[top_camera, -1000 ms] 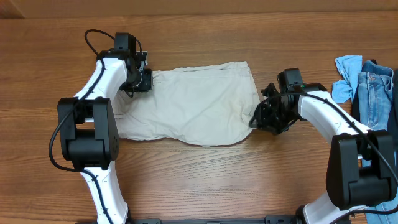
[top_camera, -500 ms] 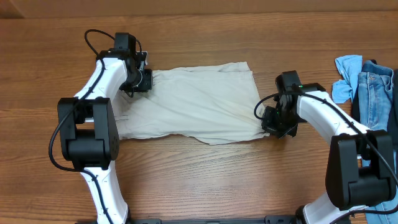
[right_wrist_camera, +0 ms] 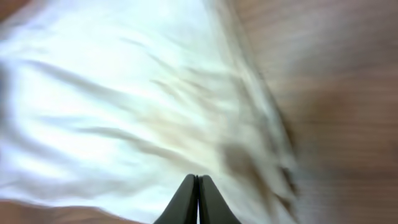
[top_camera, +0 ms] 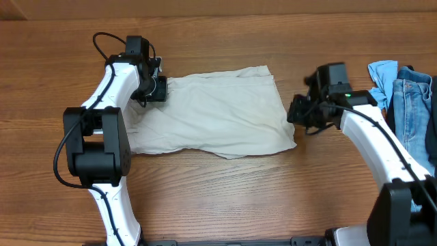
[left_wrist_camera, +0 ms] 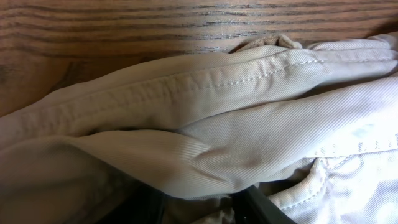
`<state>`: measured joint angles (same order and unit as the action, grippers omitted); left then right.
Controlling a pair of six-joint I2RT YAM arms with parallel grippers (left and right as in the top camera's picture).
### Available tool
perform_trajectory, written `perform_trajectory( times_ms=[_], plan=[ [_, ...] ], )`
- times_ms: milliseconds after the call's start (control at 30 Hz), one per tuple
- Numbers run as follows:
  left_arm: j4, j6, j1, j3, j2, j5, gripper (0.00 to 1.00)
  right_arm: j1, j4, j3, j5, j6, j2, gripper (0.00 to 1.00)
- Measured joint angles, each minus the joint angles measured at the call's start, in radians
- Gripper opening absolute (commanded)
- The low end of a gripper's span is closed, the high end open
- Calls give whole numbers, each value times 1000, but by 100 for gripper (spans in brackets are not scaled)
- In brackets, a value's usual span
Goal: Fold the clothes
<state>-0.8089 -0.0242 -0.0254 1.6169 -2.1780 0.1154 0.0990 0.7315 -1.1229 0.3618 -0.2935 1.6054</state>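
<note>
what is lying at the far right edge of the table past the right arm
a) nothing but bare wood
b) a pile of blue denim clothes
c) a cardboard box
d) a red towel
b, the overhead view shows blue denim clothes heaped at the right edge, apart from the beige shorts.

Wooden table (top_camera: pixel 218 198) — beige shorts (top_camera: pixel 218 116), blue denim pile (top_camera: pixel 410 96) on it.

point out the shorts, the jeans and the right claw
shorts (top_camera: pixel 218 113) overhead, middle of the fabric
jeans (top_camera: pixel 413 99) overhead, denim at the right edge
right claw (right_wrist_camera: pixel 197 182) right wrist, between the shut fingertips
</note>
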Motion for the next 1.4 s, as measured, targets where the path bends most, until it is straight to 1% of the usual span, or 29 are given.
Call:
perform_trajectory(
  times_ms=[133, 233, 333, 433, 567, 633, 767, 800, 833, 900, 933, 1000, 1067, 1133, 1167, 1200, 1300, 1367, 1400],
  plan=[
    [0, 0, 0, 0, 0, 0, 40, 21, -85, 1, 68, 15, 43, 6],
    [-2, 0, 0, 1, 0, 0, 41, 62, -127, 1, 89, 21, 161, 6],
    [-2, 0, 0, 1, 0, 0, 40, 74, -128, 3, 85, 26, 274, 6],
    [-2, 0, 0, 1, 0, 0, 40, 68, -117, 2, 32, 23, 325, 5],
    [-3, 0, 0, 1, 0, -3, 39, 88, -102, -15, -117, -55, 314, 4],
    [-6, 0, 0, 1, 0, -3, 37, 85, -56, -34, -179, -85, 312, 5],
    [-31, 0, 2, 3, 0, -7, 34, 60, 64, -75, -257, -153, 313, 15],
    [-40, 0, 3, 5, 0, -7, 33, 52, 89, -84, -264, -164, 313, 20],
    [-49, 0, 4, 6, 0, -6, 35, 44, 120, -96, -267, -171, 314, 27],
    [-82, 0, 7, 11, 0, -6, 39, 21, 196, -122, -308, -182, 315, 37],
    [-108, 0, 8, 18, 0, -11, 41, 1, 236, -128, -328, -182, 316, 39],
    [-193, -1, 20, 44, -7, -26, 43, -40, 281, -135, -345, -175, 317, 43],
    [-282, -1, 35, 87, -16, -35, 45, -60, 287, -151, -320, -139, 316, 47],
    [-371, -3, 53, 153, -14, -41, 50, -58, 285, -167, -254, -77, 300, 54],
    [-421, -11, 63, 202, -8, -42, 54, -54, 285, -169, -224, -57, 282, 56],
    [-435, -16, 69, 222, 6, -42, 62, -52, 285, -169, -207, -45, 265, 59],
    [-502, -64, 101, 266, 95, -40, 70, -51, 308, -173, -160, -13, 182, 64],
    [-560, -91, 138, 275, 171, -40, 77, -51, 327, -180, -146, -3, 138, 65],
    [-597, -107, 172, 277, 215, -37, 78, -51, 337, -184, -140, 1, 124, 66]
  ],
)
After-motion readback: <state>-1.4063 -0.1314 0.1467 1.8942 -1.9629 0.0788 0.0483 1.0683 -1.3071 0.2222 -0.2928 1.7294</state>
